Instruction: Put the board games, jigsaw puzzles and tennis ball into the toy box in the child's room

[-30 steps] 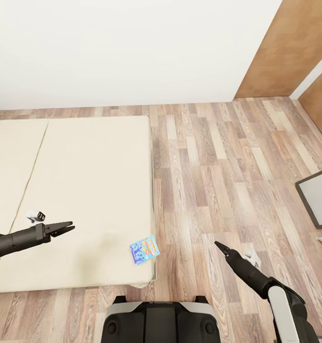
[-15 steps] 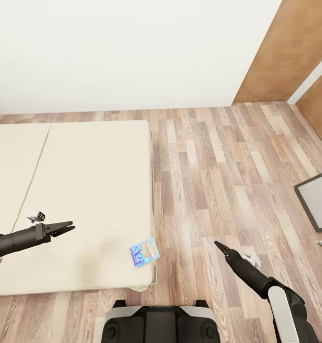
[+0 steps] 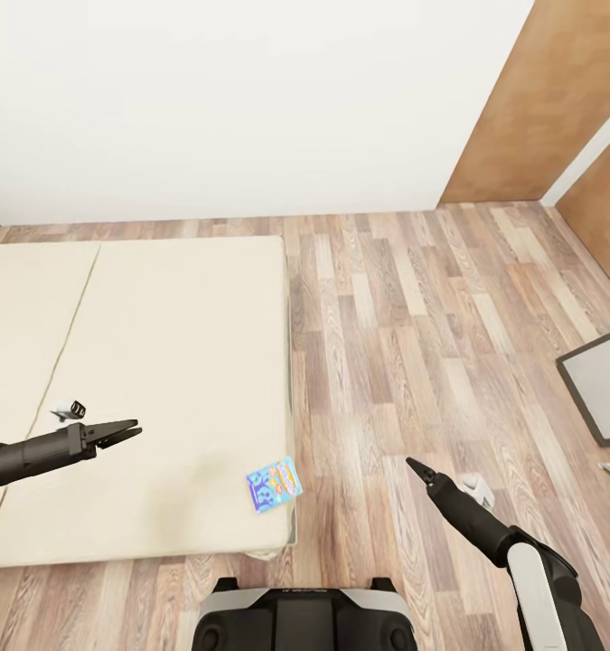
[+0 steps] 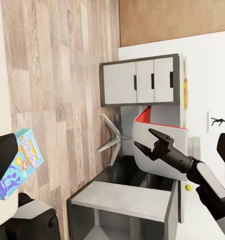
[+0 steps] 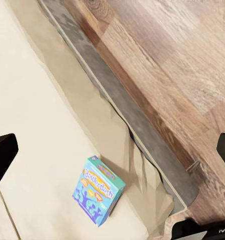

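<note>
Jaws on both arms carry nothing: the left gripper [image 3: 128, 432] hangs over the bed [image 3: 160, 362] with its tips wide apart, while the right gripper [image 3: 416, 468] over the wood-plank floor [image 3: 404, 307] looks pinched to a point in the head view, though from the left wrist view [image 4: 146, 140] its fingers are clearly wide open. Compared with a second ago the whole scene has slid down the head view, showing more white wall [image 3: 232, 99] above the floor; that is the camera shifting, and the arms hold the same pose. One blue board game [image 3: 274, 484] lies flat near the bed's corner, close to the edge nearest the robot base [image 3: 305, 619], between the two grippers and untouched. Seen from the right wrist, the game [image 5: 98, 190] rests on the cream cover beside the bed's grey side rail. At the right edge a dark grey-topped unit [image 3: 603, 380] juts in, with brown wooden doors [image 3: 521, 99] beyond
</note>
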Tool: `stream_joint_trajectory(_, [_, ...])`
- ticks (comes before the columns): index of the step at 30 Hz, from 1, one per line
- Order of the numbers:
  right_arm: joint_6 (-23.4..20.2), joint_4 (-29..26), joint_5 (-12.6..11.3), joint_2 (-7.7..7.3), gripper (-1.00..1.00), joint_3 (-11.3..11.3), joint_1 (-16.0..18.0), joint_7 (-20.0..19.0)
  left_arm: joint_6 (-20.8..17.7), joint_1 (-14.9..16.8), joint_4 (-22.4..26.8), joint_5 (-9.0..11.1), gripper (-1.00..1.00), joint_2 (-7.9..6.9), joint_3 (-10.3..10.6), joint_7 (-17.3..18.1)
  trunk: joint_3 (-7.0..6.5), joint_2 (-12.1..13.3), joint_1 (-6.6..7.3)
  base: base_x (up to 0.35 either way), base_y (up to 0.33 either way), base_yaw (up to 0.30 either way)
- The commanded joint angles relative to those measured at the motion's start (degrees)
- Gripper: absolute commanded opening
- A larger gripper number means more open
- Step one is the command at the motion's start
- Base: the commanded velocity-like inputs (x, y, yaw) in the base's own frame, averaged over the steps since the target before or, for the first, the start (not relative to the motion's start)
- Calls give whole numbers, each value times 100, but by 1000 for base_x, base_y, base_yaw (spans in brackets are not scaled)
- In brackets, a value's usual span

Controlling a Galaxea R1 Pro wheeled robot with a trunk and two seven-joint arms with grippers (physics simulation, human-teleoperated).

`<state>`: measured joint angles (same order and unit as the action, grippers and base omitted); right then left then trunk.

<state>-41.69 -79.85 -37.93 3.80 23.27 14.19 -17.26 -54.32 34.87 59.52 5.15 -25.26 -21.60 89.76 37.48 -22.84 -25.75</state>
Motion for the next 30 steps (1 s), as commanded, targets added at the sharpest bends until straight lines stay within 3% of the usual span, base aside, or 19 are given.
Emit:
stream_joint_trajectory(1, [-41,-4,2,7,100,19,5,-23,-61,2,1,-5,100,-2,0,24,-3,-8,-3,0,0,0])
stream_joint_trajectory(10, [108,-2,-6,7,100,9,3,-25,-61,2,14,-5,100,-1,1,24,-88,-8,-3,0,0,0])
stream_joint_trajectory(17, [152,69,-5,-3,100,-186,5,-19,-61,2,36,-5,100,3,6,24,-155,-8,-3,0,0,0])
stream_joint_trajectory(30, [161,195,5,-33,100,-351,14,-19,-61,-16,108,-5,100,1,7,24,-278,-8,-3,0,0,0])
